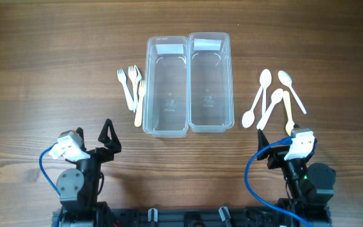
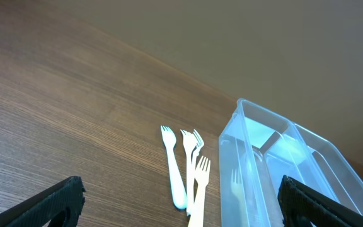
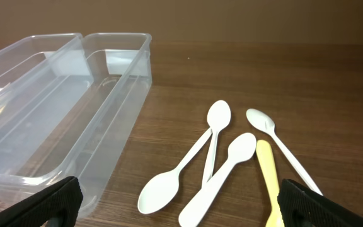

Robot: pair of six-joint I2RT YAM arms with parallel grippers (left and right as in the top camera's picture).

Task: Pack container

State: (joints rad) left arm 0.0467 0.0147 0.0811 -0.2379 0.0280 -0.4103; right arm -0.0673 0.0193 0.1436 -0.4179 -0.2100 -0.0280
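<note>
Left pincer (image 2: 181, 188) wide, forks (image 2: 185, 165) at 12 o'clock; right pincer (image 3: 181, 189) wide, spoons (image 3: 222, 157) at 12; containers (image 1: 188, 82) between on counter (image 1: 43, 75).

Left arm (image 1: 77, 181) and right arm (image 1: 309, 181): black housings, round grey joint cap on left one. White camera block (image 1: 68, 145) on each wrist, blue cable (image 1: 45, 165) looping off it. Gripper fingers (image 2: 49, 205) matte black, wedge-shaped, rough grainy surface in wrist views.

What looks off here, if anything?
Nothing stands out. Both containers sit upright side by side; forks lie loosely on one side, spoons overlap on the other. Nothing spilled or broken.
</note>
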